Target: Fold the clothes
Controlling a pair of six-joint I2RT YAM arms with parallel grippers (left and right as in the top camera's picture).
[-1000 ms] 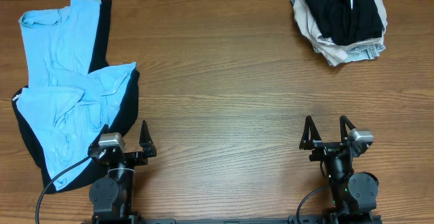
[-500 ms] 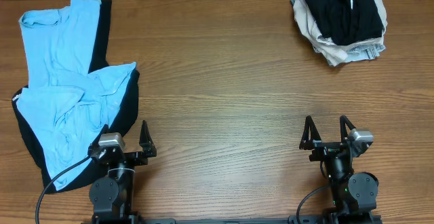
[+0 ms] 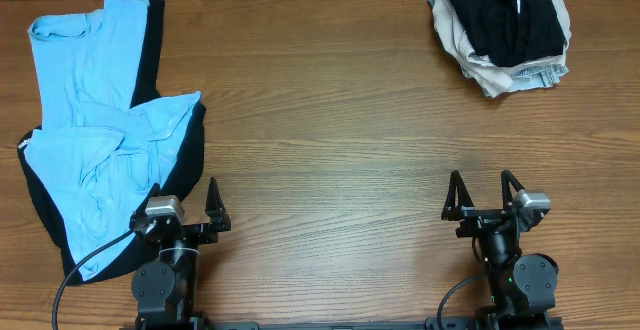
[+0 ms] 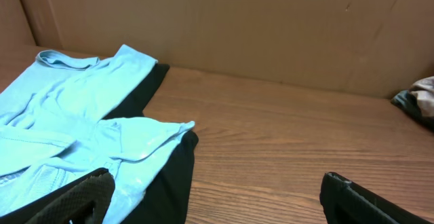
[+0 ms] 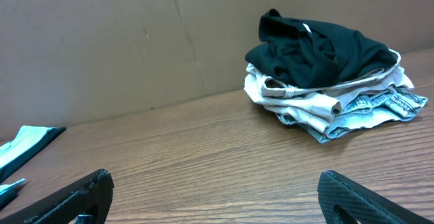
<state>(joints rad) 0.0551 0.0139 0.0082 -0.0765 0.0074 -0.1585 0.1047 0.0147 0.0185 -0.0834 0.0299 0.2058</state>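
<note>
Since both arms sit parked at the near edge w/ jaws wide apart and empty, reach decides it. The black tee (image 3: 510,20) tops a crumpled heap (image 3: 500,70) in the far R corner, ahead of the right gripper (image 3: 481,182) and well apart, so R arm is nearer. The left gripper (image 3: 187,198) is just beside the light-blue tees (image 3: 90,120), long axis running away from the robot. Wood table (image 3: 330,120) btwn them is flat w/ plenty of room to fold; cardboard wall (image 5: 102,34) behind.

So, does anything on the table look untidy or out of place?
Nothing spilled or damaged. Light-blue shirts lie rumpled over black fabric on the left; a black garment sits crumpled atop a loose pile far right.
</note>
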